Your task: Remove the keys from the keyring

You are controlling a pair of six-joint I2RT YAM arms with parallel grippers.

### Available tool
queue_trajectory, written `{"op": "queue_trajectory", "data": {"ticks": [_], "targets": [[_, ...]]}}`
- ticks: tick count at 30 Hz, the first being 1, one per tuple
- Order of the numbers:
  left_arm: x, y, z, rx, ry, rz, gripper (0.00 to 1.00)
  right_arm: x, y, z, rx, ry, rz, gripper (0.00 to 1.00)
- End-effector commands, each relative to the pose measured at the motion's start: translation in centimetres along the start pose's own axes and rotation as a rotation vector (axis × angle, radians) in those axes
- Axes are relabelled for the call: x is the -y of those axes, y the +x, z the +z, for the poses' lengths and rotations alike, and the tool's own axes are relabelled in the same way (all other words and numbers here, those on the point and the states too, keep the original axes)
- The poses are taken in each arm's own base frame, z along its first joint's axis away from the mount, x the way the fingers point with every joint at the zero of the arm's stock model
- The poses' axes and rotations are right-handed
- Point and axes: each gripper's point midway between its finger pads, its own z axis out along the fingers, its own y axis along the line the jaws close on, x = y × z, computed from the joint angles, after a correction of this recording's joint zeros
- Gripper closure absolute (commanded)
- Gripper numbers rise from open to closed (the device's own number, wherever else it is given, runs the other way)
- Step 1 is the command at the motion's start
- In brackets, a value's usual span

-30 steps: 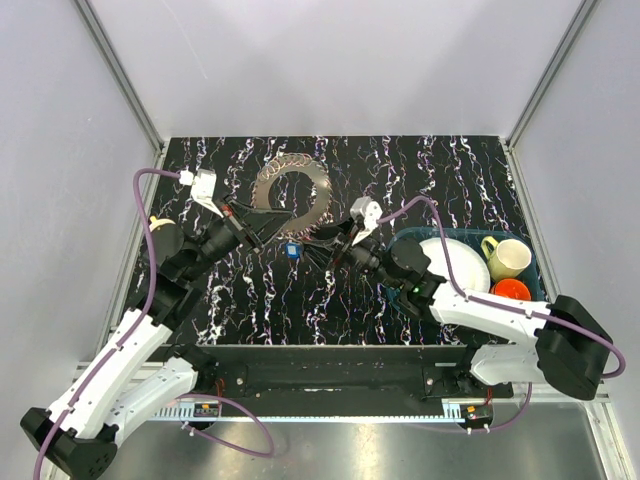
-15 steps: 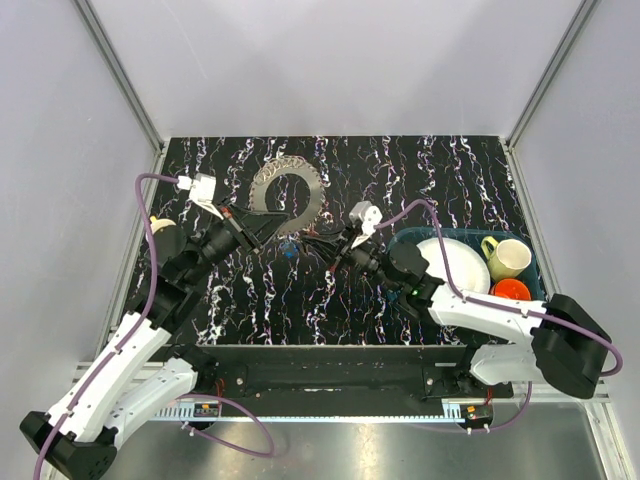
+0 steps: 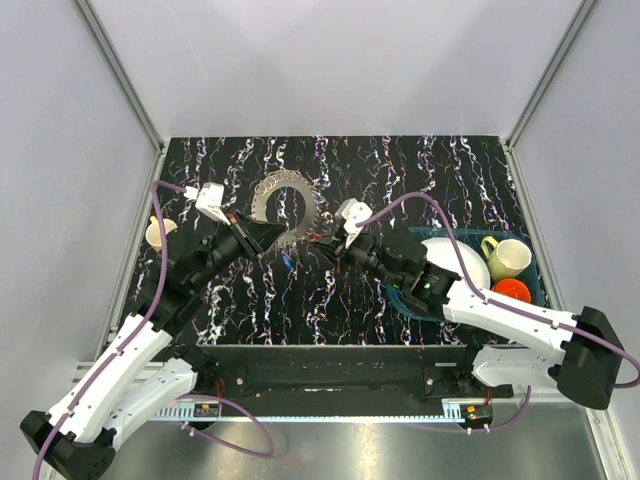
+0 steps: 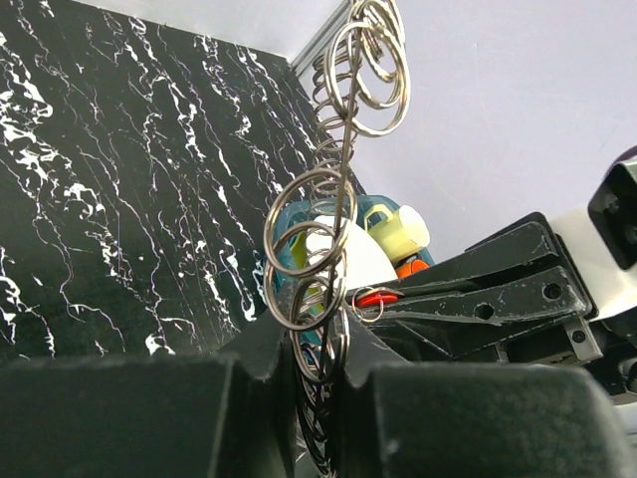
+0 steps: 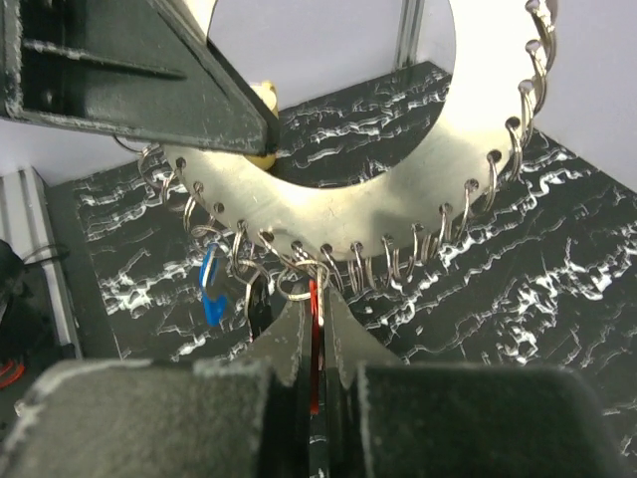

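The keyring (image 3: 282, 203) is a silvery plate ring fringed with small split rings, held tilted up off the table. My left gripper (image 3: 279, 238) is shut on its near edge; in the left wrist view the gripper (image 4: 320, 347) pinches the ring (image 4: 333, 189) edge-on. My right gripper (image 3: 321, 248) is shut on the red key (image 5: 316, 329), which hangs from a small split ring at the keyring's lower rim (image 5: 398, 209). The gripper's jaws (image 5: 317, 304) meet on the key. The red key also shows in the left wrist view (image 4: 376, 297). The blue key (image 5: 210, 284) hangs free to the left (image 3: 287, 262).
A teal bin (image 3: 420, 238) at the right holds a white plate (image 3: 462, 260), a yellow mug (image 3: 506, 257) and an orange object (image 3: 512, 289). A small cream cup (image 3: 157, 233) stands at the table's left edge. Grey walls close in three sides.
The keyring has come down a little, still tilted up in my left gripper. My right gripper has closed on the red key.
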Motion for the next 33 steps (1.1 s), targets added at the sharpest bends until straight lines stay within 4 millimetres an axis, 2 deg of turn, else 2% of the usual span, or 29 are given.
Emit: {"op": "queue_trajectory", "data": {"ticks": [1,2,5,9,14,19,23,24,29,33], "targets": [[-2.5,-0.3,0.3,0.026,-0.116,0.005,0.94,2.0,-3.7,-1.0,-0.008,0.083,-0.121,1.00],[-2.6,-0.1,0.3,0.019,-0.118,0.004,0.81,2.0,-3.7,-1.0,-0.015,0.081,-0.132,1.00],[-3.1,0.0,0.0,0.020,-0.140,0.018,0.68,2.0,-4.5,-1.1,-0.019,0.073,-0.175,1.00],[-3.4,-0.8,-0.7,0.046,-0.175,0.044,0.62,2.2,-5.8,-1.2,0.001,0.080,-0.203,1.00],[-3.1,-1.1,-1.8,0.049,-0.176,0.094,0.56,2.1,-5.9,-1.4,-0.015,0.063,-0.250,1.00],[-2.8,-1.6,-3.0,0.028,-0.171,0.228,0.49,2.2,-5.5,-1.5,-0.053,0.056,-0.298,1.00],[-1.6,-2.0,-3.2,0.002,-0.117,0.320,0.48,2.1,-5.9,-1.2,-0.064,0.046,-0.296,1.00],[-1.3,-2.1,-3.2,0.004,-0.107,0.330,0.47,1.6,-5.9,-1.1,-0.060,0.018,-0.288,1.00],[1.7,-2.8,-3.5,0.002,0.034,0.432,0.46,0.9,-5.3,-1.8,-0.066,-0.011,-0.254,1.00],[3.5,-1.9,-3.3,-0.038,0.159,0.477,0.46,0.0,-5.3,-2.9,-0.032,-0.064,-0.294,1.00]]}}
